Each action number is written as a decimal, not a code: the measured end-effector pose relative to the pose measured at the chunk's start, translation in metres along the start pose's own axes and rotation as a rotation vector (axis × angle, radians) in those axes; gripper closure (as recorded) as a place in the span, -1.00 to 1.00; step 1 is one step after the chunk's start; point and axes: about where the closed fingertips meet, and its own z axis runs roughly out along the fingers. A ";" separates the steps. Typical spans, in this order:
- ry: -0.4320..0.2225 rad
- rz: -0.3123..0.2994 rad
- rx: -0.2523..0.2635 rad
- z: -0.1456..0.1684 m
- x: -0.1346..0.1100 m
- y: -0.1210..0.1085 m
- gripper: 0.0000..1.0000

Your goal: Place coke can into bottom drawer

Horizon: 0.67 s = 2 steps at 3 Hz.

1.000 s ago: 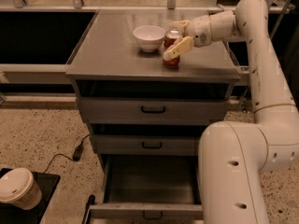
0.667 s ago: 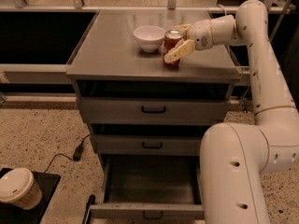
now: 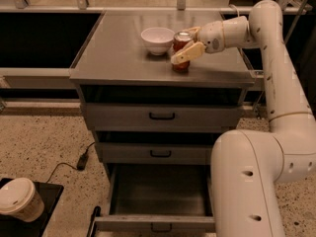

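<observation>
The red coke can (image 3: pixel 179 43) stands upright on the grey cabinet top (image 3: pixel 118 58), just right of the white bowl. My gripper (image 3: pixel 182 45) reaches in from the right, one finger (image 3: pixel 186 54) across the can's front and the other behind its top, starting to close but still wide open. The can still rests on the cabinet top. The bottom drawer (image 3: pixel 158 224) is pulled out at the cabinet's foot, and its tray looks empty. Its black handle shows on the low front panel.
A white bowl (image 3: pixel 157 39) sits beside the can. The two upper drawers (image 3: pixel 162 116) are shut. My arm and base (image 3: pixel 252 181) stand at the right of the open drawer. A paper cup with lid (image 3: pixel 19 200) sits bottom left, and a cable lies on the floor (image 3: pixel 74 164).
Almost nothing: the gripper stays at the can, its front finger shifted very slightly. The can has not left the cabinet top.
</observation>
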 end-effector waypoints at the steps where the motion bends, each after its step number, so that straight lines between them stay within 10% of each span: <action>1: 0.000 0.000 0.000 0.000 0.000 0.000 -0.15; 2: 0.000 0.000 0.000 0.000 0.000 0.000 0.31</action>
